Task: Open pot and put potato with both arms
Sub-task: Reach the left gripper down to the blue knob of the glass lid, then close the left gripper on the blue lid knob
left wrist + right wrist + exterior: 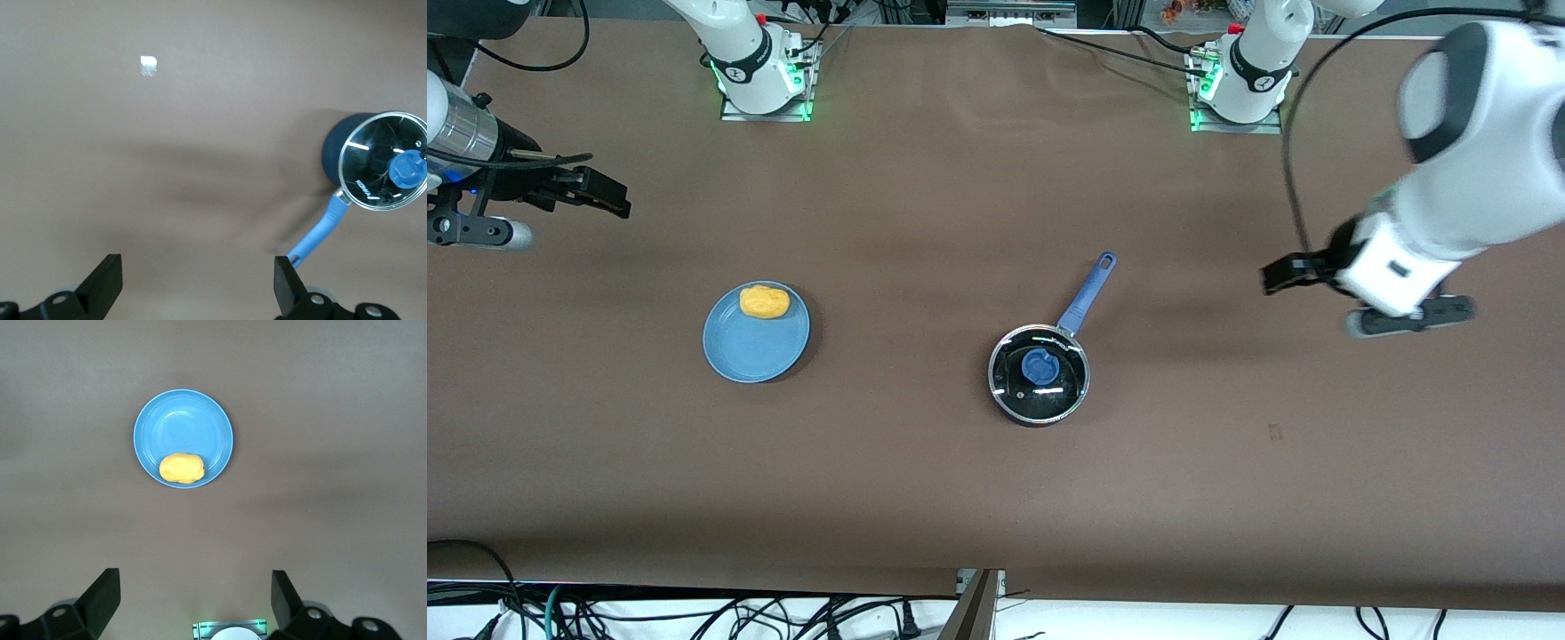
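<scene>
The pot (1039, 373) sits on the brown desk (925, 480) toward the left arm's end, with the glass lid (1040, 372) resting on its rim and the blue knob (1039, 365) at the lid's centre. Its long blue handle (1087, 293) runs from the pan body away from the front camera and slants toward the left arm's end of the desk, so the long axis lies on a diagonal, with the hole at the handle's tip the farthest point from that camera. The potato (765, 302) lies on the blue plate (756, 342), well apart from the pot toward the right arm's end; it sits at the plate's edge farther from the front camera, its long axis running roughly along the desk's length. The left end effector (1285, 271) hangs over bare desk past the pot at the left arm's end, and in the left wrist view its fingers (107, 283) stand wide apart with nothing between them, the pot (383, 160) in sight farther off. The right end effector (605, 191) hangs over bare desk at the right arm's end, its fingers (103, 597) likewise spread wide and empty, with the plate (183, 420) and potato (181, 468) visible below it.
</scene>
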Tool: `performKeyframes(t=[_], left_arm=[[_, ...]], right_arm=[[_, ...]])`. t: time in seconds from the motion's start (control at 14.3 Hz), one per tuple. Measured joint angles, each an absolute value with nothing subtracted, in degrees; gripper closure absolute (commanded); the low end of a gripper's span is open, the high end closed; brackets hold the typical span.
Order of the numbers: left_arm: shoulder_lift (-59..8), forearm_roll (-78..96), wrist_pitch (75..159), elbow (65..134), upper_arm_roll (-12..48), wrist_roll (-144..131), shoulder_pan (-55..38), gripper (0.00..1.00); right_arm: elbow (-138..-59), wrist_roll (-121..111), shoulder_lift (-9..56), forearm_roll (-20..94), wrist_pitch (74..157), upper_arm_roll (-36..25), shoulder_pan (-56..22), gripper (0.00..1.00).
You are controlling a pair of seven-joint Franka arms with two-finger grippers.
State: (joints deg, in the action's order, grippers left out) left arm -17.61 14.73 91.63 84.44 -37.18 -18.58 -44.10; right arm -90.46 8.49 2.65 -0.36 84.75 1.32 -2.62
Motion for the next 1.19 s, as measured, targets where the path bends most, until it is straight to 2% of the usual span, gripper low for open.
performKeyframes(t=[0.21,0.49,1.19], left_arm=[[-22.12,17.54,92.39,82.64,-37.02,-25.98,-48.80,0.00],[-28.32,21.91,94.76,78.08,-37.13,-33.28,-49.32,0.00],[-38.51,22.50,109.06,75.80,-30.42,-58.09,-51.76,0.00]], right_arm=[[-90.46,8.49,2.66,-0.36,84.75,1.30,-2.61,0.00],[-90.46,8.49,2.66,-0.36,84.77,1.26,-2.59,0.00],[-90.44,8.49,2.69,-0.36,84.80,1.24,-2.58,0.00]])
